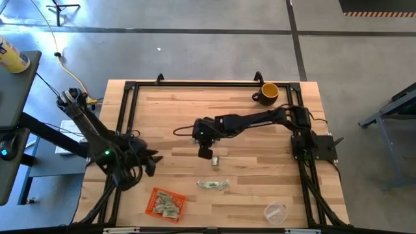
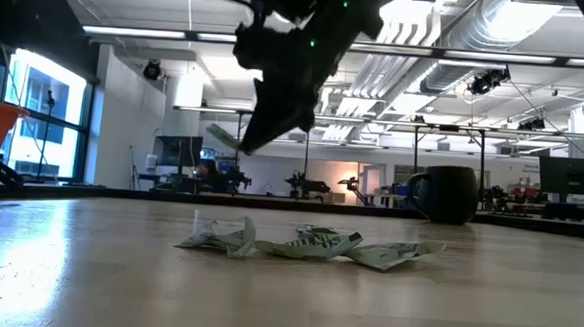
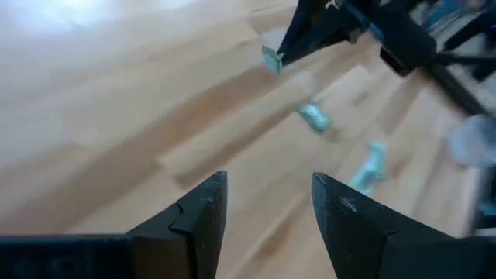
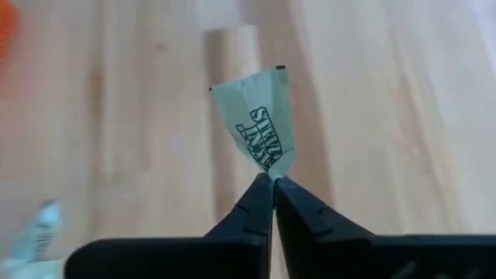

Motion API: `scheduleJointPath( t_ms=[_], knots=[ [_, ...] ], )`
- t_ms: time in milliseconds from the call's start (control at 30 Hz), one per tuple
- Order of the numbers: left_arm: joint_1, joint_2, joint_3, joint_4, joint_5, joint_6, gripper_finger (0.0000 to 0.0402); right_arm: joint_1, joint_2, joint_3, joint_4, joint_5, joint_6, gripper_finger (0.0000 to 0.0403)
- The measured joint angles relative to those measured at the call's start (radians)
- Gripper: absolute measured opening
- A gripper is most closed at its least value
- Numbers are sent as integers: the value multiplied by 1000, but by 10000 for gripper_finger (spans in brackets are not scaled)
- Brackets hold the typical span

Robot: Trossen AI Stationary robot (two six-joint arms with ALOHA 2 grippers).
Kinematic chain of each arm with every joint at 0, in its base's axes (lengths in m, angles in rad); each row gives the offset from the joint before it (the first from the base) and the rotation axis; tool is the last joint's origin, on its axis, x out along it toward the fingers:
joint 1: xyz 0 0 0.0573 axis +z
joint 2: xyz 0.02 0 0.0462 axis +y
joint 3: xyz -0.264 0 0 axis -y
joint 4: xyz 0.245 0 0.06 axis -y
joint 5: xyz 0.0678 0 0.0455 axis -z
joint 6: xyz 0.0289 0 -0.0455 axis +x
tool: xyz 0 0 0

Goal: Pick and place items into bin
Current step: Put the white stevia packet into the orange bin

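My right gripper (image 4: 273, 184) hangs over the middle of the table (image 1: 207, 153), shut on one pale green-and-white paper piece (image 4: 260, 128), which also shows in the low view (image 2: 224, 137). A few more crumpled pieces (image 1: 213, 185) lie flat on the wood nearer the table's front edge (image 2: 308, 244). The orange bin (image 1: 166, 203) sits near the front edge with several pieces inside. My left gripper (image 3: 263, 203) is open and empty at the table's left side (image 1: 150, 162), pointing toward the loose pieces (image 3: 314, 116). My right gripper pinches the paper piece by its lower corner (image 4: 274, 173) between the two fingertips (image 4: 260, 194). The fingers slant down from above. The piece is lifted clear of the table and sticks out beyond the tips (image 2: 224, 137).
A yellow-and-black mug (image 1: 268, 93) stands at the far right corner of the table. A clear plastic cup (image 1: 275, 211) lies near the front right. A black frame (image 1: 130, 88) runs round the wooden top. Bare wood lies between the two grippers.
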Motion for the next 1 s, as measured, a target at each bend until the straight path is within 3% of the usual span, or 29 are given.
scheduleJointPath(
  t_ms=[167, 300, 700, 1000],
  knots=[
    [51, 0, -46, 307, 105, 243, 223, 82, -9, 32, -16, -36, 41, 3],
    [78, 0, -47, 416, 180, 362, 223, 156, -9, 49, 35, -59, 69, 1],
    [128, 45, -48, 571, 376, 384, 223, 263, 57, 51, 180, -98, 208, 1],
    [128, 150, -48, 735, 441, 379, 223, 294, 63, 51, 212, -25, 254, 0]
  ],
)
